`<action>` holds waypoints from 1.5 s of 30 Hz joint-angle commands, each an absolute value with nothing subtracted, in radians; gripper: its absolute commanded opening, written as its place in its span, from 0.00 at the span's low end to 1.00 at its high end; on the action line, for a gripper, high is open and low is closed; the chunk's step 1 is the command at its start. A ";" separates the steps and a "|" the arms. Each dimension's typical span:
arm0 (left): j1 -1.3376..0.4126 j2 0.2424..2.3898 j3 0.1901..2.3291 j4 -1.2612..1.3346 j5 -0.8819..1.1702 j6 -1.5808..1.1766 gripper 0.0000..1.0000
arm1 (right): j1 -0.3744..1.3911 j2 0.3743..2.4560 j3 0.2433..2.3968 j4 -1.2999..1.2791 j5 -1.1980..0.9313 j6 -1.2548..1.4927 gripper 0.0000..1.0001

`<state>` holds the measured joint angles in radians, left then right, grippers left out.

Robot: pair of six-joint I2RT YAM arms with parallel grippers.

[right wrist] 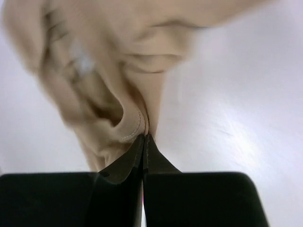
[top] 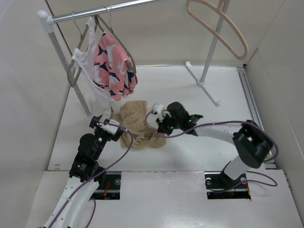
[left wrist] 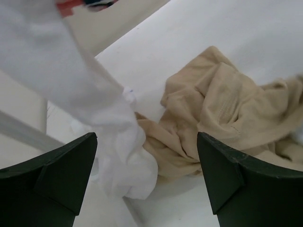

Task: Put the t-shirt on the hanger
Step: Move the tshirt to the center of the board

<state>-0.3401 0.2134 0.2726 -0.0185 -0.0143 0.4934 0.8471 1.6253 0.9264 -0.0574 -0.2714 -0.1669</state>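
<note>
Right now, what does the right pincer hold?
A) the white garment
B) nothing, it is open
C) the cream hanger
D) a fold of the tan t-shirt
D: in the right wrist view the right pincer has its two fingers pressed together on a stitched edge of the t-shirt, and no other thing is between them.

White table, crumpled tan t-shirt lying left of centre, rack foot at back
</note>
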 commanded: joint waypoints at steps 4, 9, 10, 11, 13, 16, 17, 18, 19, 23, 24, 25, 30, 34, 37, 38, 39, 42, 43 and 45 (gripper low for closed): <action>-0.345 0.308 0.399 -0.087 0.284 0.617 0.74 | 0.473 1.337 0.838 -0.034 -0.319 -0.127 0.00; -0.345 0.486 0.512 -0.167 0.412 0.627 0.63 | 0.276 1.333 0.839 -0.107 -0.438 -0.215 0.05; -0.345 0.518 0.538 -0.191 0.413 0.627 0.63 | 0.240 1.347 0.853 -0.120 -0.481 -0.215 0.08; -0.345 0.547 0.582 -0.215 0.426 0.641 0.63 | 0.171 1.376 0.862 -0.130 -0.521 -0.228 0.12; -0.345 0.632 0.617 -0.258 0.463 0.667 0.63 | 0.106 1.406 0.862 -0.130 -0.589 -0.229 0.22; -0.345 0.736 0.667 -0.249 0.520 0.680 0.63 | 0.071 1.485 0.906 -0.130 -0.598 -0.204 0.52; -0.354 0.764 0.681 -0.239 0.538 0.680 0.61 | 0.071 1.503 0.920 -0.130 -0.598 -0.204 0.62; -0.354 0.790 0.696 -0.239 0.551 0.654 0.60 | 0.086 1.535 0.946 -0.152 -0.598 -0.204 0.88; -0.366 0.842 0.725 -0.259 0.551 0.640 0.58 | 0.097 1.545 0.960 -0.161 -0.586 -0.204 0.95; -0.463 0.928 0.746 -0.299 0.507 0.681 0.58 | 0.135 1.523 0.979 -0.170 -0.496 -0.213 1.00; -0.507 0.939 0.746 -0.275 0.480 0.692 0.63 | 0.149 1.511 0.979 -0.170 -0.495 -0.213 1.00; -0.527 0.949 0.733 -0.243 0.457 0.692 0.66 | 0.162 1.490 0.979 -0.161 -0.482 -0.213 1.00; -0.624 1.140 0.765 0.015 0.402 0.649 0.75 | 0.175 1.480 0.997 -0.186 -0.446 -0.232 1.00; -0.643 1.369 0.886 0.104 0.382 0.588 0.75 | 0.207 1.500 1.052 -0.253 -0.391 -0.265 1.00; -0.653 1.519 0.977 0.162 0.336 0.577 0.80 | 0.225 1.523 1.091 -0.299 -0.368 -0.287 1.00; -0.664 1.551 1.000 0.163 0.336 0.577 0.80 | 0.225 1.523 1.091 -0.308 -0.368 -0.287 1.00; -0.664 1.578 1.043 0.175 0.325 0.568 0.81 | 0.225 1.532 1.106 -0.319 -0.368 -0.278 1.00; -0.664 1.655 1.094 0.123 0.370 0.584 0.78 | 0.235 1.508 1.115 -0.319 -0.377 -0.269 1.00; -0.664 1.667 1.103 0.101 0.383 0.612 0.74 | 0.235 1.485 1.115 -0.319 -0.364 -0.268 1.00; -0.664 1.700 1.103 0.072 0.383 0.621 0.50 | 0.249 1.464 1.115 -0.331 -0.304 -0.279 1.00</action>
<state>-0.6582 1.6978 1.0626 0.0917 0.3565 0.5972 0.2295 1.5181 1.0698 -0.3103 -0.3656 -0.2642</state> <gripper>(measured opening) 0.561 0.995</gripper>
